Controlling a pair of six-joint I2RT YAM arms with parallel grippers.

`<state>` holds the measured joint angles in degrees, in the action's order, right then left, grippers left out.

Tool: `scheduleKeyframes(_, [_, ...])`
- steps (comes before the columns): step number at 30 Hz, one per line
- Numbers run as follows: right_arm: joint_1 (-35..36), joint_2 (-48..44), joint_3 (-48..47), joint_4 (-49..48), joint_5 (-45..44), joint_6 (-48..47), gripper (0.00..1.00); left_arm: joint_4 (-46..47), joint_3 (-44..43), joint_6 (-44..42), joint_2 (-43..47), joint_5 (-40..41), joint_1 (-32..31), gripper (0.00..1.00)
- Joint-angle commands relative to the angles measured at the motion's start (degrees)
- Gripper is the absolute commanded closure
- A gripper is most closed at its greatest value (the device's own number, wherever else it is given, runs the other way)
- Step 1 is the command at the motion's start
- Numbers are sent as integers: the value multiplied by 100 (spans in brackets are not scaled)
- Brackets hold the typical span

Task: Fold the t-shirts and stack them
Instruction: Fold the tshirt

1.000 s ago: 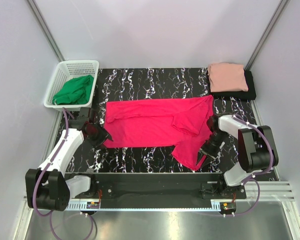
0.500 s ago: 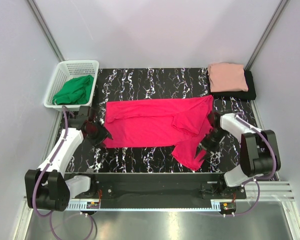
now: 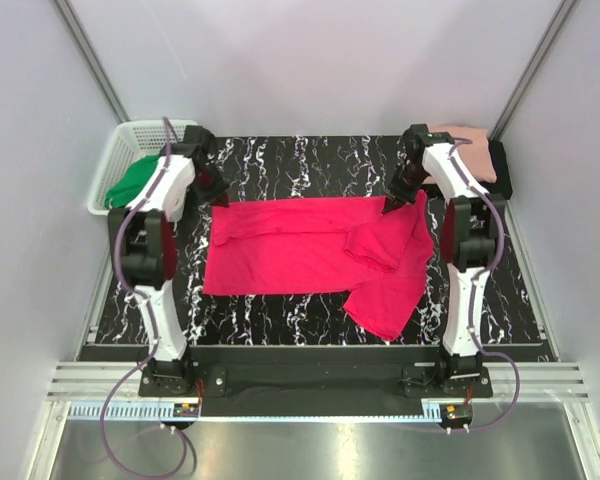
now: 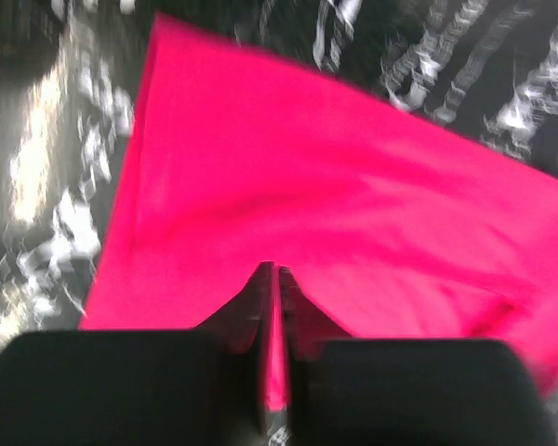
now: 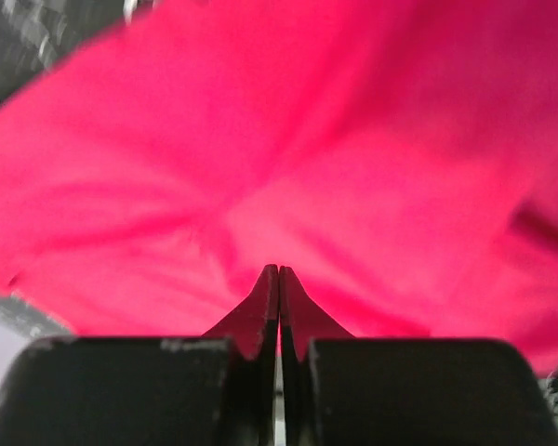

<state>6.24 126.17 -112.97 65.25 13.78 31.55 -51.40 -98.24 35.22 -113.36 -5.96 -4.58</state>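
Note:
The crimson-pink t-shirt [image 3: 300,245] lies spread across the black marbled table [image 3: 310,160], its right part folded over and trailing toward the near edge. My left gripper [image 3: 217,197] is at its far left corner, shut with pink cloth [image 4: 335,186] showing between the fingers [image 4: 260,297]. My right gripper [image 3: 391,204] is at the far right edge, shut, its tips [image 5: 279,269] above the cloth [image 5: 288,139] where creases meet. The folded salmon-pink t-shirt [image 3: 475,150] rests on the black t-shirt [image 3: 500,180] at the far right corner, partly hidden by the right arm.
A white basket [image 3: 140,127] holding a green cloth [image 3: 135,182] stands at the far left corner, close behind the left arm. Both arms stretch out along the table's left and right sides. Metal posts rise at the back corners.
Both arms have swung from the shirt's near side out to its far edge. Both grippers, open before, are now shut above the shirt's far side.

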Motion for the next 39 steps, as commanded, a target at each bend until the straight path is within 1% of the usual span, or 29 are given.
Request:
scheduleKeyframes(1, [-70, 636, -1077, 638, -490, -456, 100, -722, -1010, -533, -721, 323, 45, 100])
scheduleKeyframes(3, [-88, 777, -1393, 603, -630, -527, 100, -793, -1206, -639, -941, 410, 62, 100])
scheduleKeyframes(8, [-114, 1015, -1834, 699, -815, -667, 100, -793, -1505, -718, -1302, 464, 98, 100])
scheduleKeyframes(14, [-132, 1024, -1790, 515, -780, -747, 100, -793, -1699, -806, -1513, 420, 89, 100])
scheduleKeyframes(20, [-184, 1269, -1843, 515, -991, -773, 100, -802, -1708, -947, -1707, 358, 71, 100])
scheduleKeyframes(26, [-325, 1691, -2273, 523, -834, -870, 100, -811, -1751, -1043, -1847, 323, -8, 100])
scheduleKeyframes(33, [-598, 2087, -3222, 593, -420, -835, 100, -986, -2251, -1105, -2102, 253, -131, 100])
scheduleKeyframes(39, [-589, 2236, -3328, 594, -201, -835, 100, -1065, -2419, -1123, -2208, 200, -201, 100])
